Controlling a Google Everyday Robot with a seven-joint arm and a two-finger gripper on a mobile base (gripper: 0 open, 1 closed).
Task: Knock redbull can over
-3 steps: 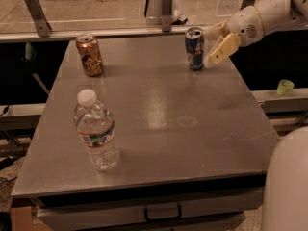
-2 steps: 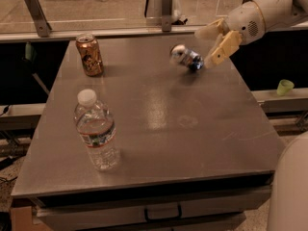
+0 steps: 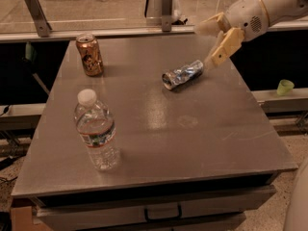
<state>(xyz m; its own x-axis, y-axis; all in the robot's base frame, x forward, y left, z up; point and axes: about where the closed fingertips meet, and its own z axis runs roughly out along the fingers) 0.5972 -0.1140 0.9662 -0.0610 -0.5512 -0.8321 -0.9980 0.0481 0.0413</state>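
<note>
- Fingers (image 3: 225,47) of the gripper (image 3: 202,48) are spread wide apart, both of the 2 tan pads bare, with nothing pinched between them.
- That gripper hangs over the far right part of the table (image 3: 216,143), at the end of a white arm (image 3: 269,4) that comes in from the upper right corner.
- Its upper finger points left, above the table's back edge; its lower finger slants down and left, and its tip shows right by the far end of the redbull can (image 3: 183,74). Whether the tip and the can actually touch cannot be told.
- Lying flat on its side on the table top, the redbull can is right of centre in the back half. It is dented, its silver end faces the near left, and its other end points up and right toward the lower finger.
- 1 copper-orange can (image 3: 89,54) stands upright near the back left corner, well apart from the redbull can.
- 1 clear water bottle (image 3: 97,134) with a white cap (image 3: 87,96) stands upright in the near left part of the table, well apart from both cans.
- Below the front edge of the table a drawer handle (image 3: 162,213) shows.
- Off the table, on a ledge to the right, sits a small green cup (image 3: 285,86).
</note>
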